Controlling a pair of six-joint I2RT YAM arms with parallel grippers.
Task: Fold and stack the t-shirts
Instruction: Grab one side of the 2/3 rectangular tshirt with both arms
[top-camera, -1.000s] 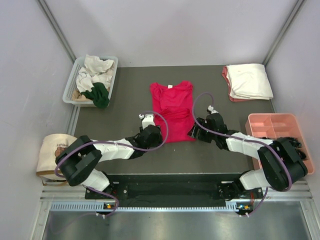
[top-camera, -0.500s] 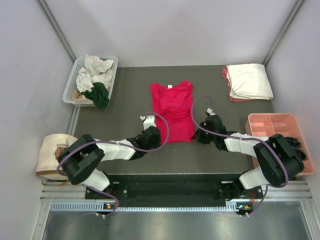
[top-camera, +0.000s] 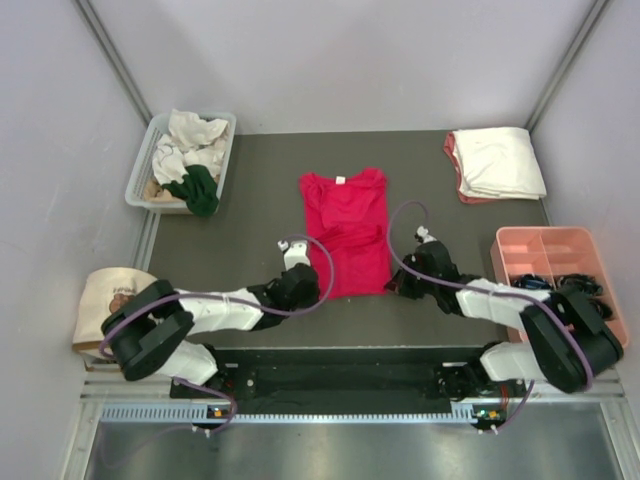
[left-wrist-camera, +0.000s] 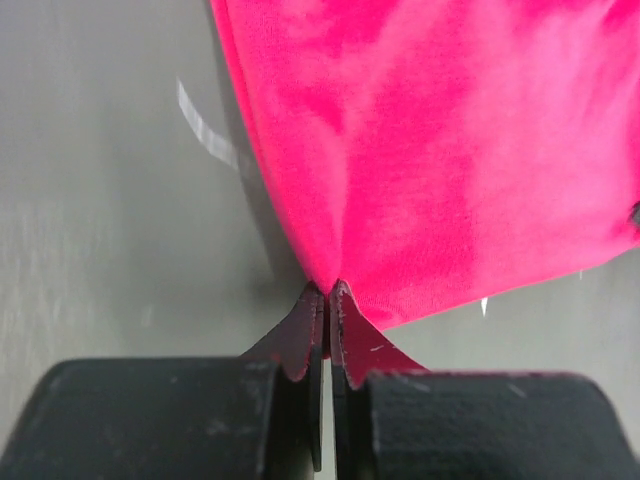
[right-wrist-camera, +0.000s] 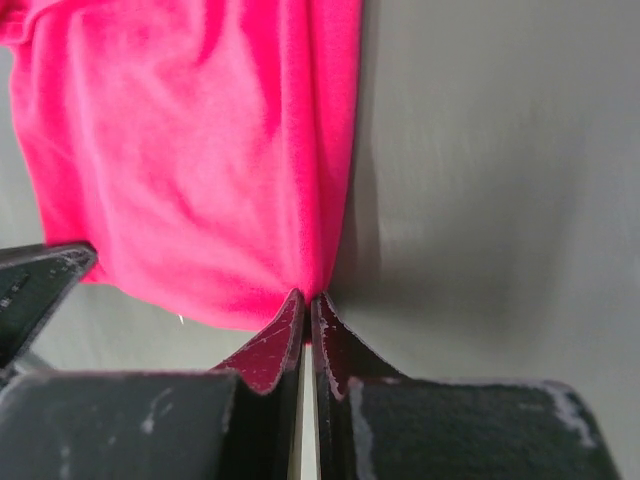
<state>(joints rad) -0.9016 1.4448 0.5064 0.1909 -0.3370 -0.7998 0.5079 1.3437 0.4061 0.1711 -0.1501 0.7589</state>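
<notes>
I see the plain crimson-red cloth t-shirt (top-camera: 345, 230) flat at the centre of the dark grey table (top-camera: 250, 230), hem nearest. Both arms stretched low: left gripper (left-wrist-camera: 327, 292) clamped on near-left hem corner, right gripper (right-wrist-camera: 306, 298) on near-right.

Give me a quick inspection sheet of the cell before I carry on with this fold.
Surface: dark mat, no spills seen.
Job's things: red t-shirt laid out mid-table; unfolded shirts in basket; folded stack far right.
Clutter: bear-print bag, pink tray.
Grippers: left gripper and right gripper shut on the shirt's near corners.
Cables: purple cable loops overlap the shirt's edges from above.
Surroundings: plain walls, nothing seen.
</notes>
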